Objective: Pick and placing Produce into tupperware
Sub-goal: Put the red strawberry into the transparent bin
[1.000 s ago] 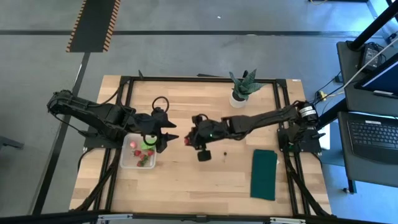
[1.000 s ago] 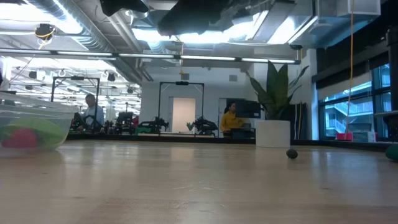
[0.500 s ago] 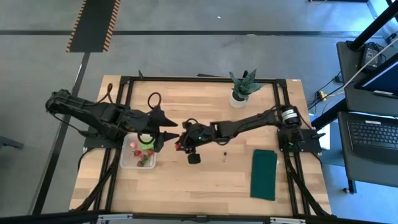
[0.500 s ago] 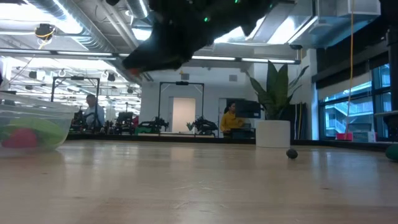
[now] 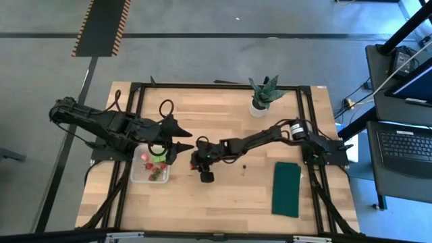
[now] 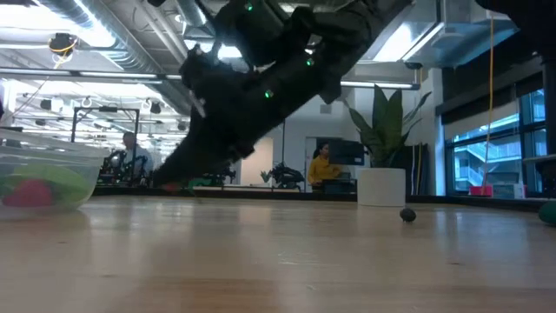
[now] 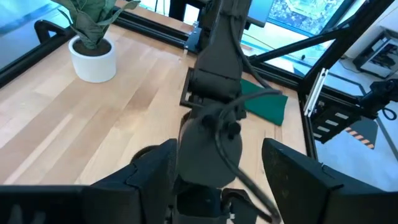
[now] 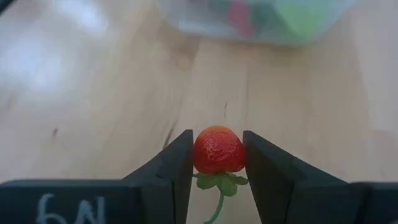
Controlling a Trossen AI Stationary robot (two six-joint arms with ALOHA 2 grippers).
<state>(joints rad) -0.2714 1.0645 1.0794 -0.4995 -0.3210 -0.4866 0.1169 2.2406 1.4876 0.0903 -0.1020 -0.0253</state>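
Strawberry (image 8: 216, 149) sits pinched across its middle between right gripper (image 8: 216, 163) fingers, tupperware (image 8: 252, 18) at twelve o'clock; soft, light, bruisable. Left fingers part-open, empty.

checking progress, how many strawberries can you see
About 4: one between the right gripper's fingers, strawberry, near the tupperware; roughly three red ones inside it. Some may be hidden under the left gripper.

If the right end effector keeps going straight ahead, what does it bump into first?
Probably the tupperware. The right end effector, shut on a strawberry, points across bare table toward it; depth is hard to judge.
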